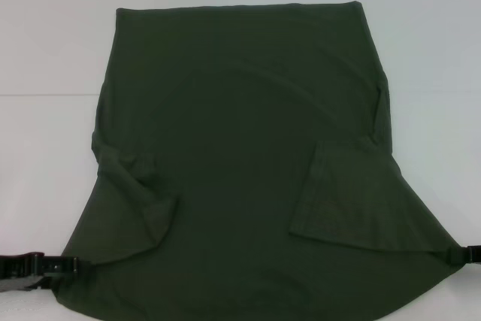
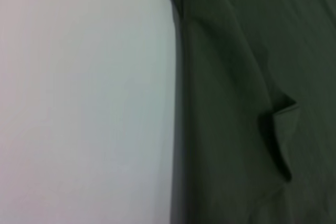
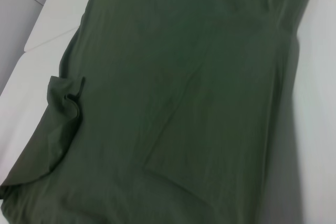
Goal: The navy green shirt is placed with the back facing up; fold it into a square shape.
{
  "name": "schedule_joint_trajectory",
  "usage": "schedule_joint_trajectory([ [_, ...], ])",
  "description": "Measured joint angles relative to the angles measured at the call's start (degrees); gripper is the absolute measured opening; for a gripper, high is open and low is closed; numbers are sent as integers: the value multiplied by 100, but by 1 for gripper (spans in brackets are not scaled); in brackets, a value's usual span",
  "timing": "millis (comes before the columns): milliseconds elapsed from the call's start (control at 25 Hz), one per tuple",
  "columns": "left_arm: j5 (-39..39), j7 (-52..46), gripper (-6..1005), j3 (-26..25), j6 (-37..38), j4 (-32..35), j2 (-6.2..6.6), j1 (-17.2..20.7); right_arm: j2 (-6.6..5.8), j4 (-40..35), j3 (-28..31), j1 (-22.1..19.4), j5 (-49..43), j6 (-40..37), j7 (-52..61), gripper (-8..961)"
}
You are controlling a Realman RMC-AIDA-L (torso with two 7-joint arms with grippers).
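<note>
Lying spread across the white surface (image 1: 45,50) in the head view, the shirt (image 1: 240,125) is filling most of the frame, its straight hem at the far side and both short sleeves folded inward over the body. The near end is flaring out wide to two stretched corners. The left tool (image 1: 56,266) is sitting at the near left corner, its black fingers reaching in against the fabric there; the right tool (image 1: 460,255) is sitting at the near right corner in the same way, mostly cut off by the frame edge. Both corners are looking pulled taut toward the tools, but whether either tool is clamping the cloth or standing open, I cannot tell.

Showing in the left wrist view, the shirt (image 2: 252,77) is running as one long edge against the pale surface (image 2: 79,98), with a small folded flap standing up.

Showing in the right wrist view, the shirt (image 3: 184,93) is covering nearly everything, one sleeve bunching at its edge, the surface (image 3: 315,103) flanking it.
</note>
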Motion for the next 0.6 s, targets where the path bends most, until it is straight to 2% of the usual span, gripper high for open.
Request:
schedule_joint_trajectory([
  [360, 7, 3, 837, 14, -2, 0, -89, -121, 13, 1, 0, 0, 0, 1, 18, 45],
  [600, 24, -85, 808, 236, -61, -34, -46, -109, 19, -13, 20, 0, 0, -45, 30, 45],
])
